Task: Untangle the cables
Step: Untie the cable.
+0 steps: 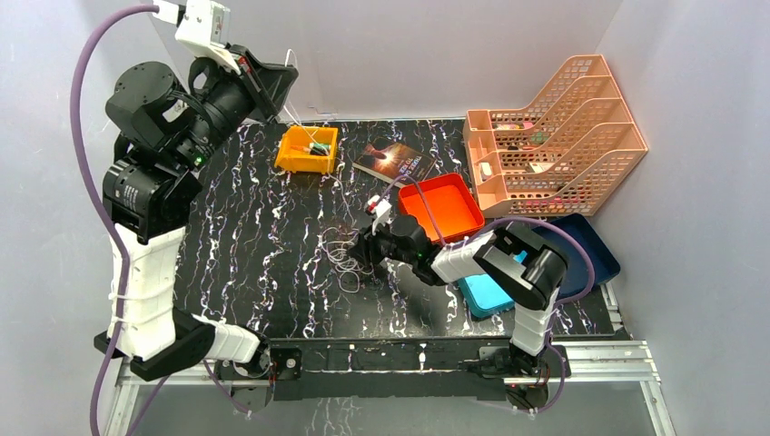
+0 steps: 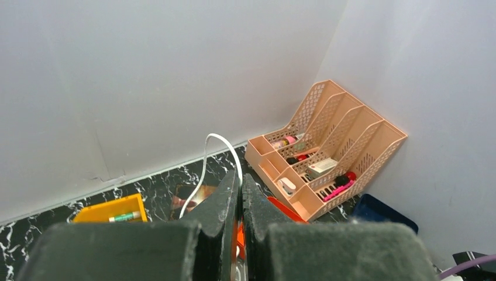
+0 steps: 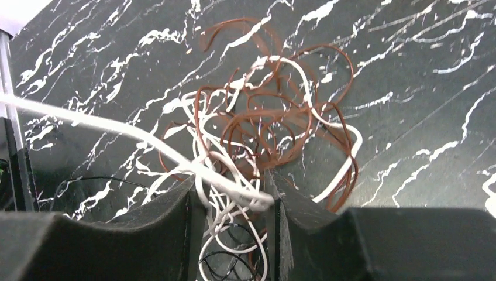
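The cables [image 1: 340,254] lie as a tangle of thin white, brown and black loops on the black marbled table [image 1: 254,245], at its middle. My left gripper [image 1: 277,77] is raised high at the back left and is shut on the white cable [image 2: 225,146], which loops out past its fingertips and runs down to the tangle. My right gripper [image 1: 360,250] is low at the tangle's right side. In the right wrist view it [image 3: 233,196] is open, with white strands [image 3: 222,175] between its jaws. The brown loops [image 3: 275,117] lie just beyond, and a black strand [image 3: 231,257] lies below.
A yellow bin [image 1: 309,148] and a dark booklet [image 1: 392,162] sit at the back. An orange tray [image 1: 442,204], a peach file rack [image 1: 554,136], a dark blue tray [image 1: 590,254] and a teal box [image 1: 486,295] stand on the right, close to my right arm.
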Robot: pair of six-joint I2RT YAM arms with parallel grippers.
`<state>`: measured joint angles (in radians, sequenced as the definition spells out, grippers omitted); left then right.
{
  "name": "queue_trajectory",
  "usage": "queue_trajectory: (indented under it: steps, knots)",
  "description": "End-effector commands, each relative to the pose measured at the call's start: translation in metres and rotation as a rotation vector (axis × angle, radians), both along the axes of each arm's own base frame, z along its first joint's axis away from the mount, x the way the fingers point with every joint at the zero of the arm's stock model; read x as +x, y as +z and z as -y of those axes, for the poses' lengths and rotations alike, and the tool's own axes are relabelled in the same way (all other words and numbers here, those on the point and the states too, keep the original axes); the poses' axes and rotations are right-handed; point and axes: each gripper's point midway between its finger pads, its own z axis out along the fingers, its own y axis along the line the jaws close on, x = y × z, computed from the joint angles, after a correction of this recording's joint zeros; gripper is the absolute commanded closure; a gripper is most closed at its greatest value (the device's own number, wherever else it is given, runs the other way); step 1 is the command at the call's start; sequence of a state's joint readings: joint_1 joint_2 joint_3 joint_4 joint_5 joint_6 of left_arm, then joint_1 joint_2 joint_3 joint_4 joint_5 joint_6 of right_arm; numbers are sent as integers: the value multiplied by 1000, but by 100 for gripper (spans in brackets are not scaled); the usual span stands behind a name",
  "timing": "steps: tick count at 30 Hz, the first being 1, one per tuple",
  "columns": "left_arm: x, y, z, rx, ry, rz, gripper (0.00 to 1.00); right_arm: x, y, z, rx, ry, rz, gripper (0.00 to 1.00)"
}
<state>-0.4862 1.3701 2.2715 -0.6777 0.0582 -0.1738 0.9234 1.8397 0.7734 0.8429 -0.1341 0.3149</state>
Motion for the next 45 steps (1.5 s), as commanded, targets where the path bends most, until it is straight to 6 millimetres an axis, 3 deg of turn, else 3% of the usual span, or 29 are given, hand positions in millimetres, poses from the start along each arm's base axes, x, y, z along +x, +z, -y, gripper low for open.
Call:
queue_trajectory:
  steps: [1,10,19,34,41,45]
  knots:
    - [2,27,-8,-11,38,95,100,-4,3,4,27,-9,7,53]
    - [9,65,-11,-51,74,240,100,-22,-26,21,6,-10,-64,47]
    - [5,108,-13,-111,78,393,100,-34,-24,30,-1,-2,-68,42]
    - [23,84,-5,-66,84,347,100,-63,85,75,69,12,60,24]
    - [25,75,-2,-54,75,322,100,-55,136,98,84,-74,180,20]
    - [26,69,-1,-48,71,305,100,-49,158,96,109,-86,229,18]
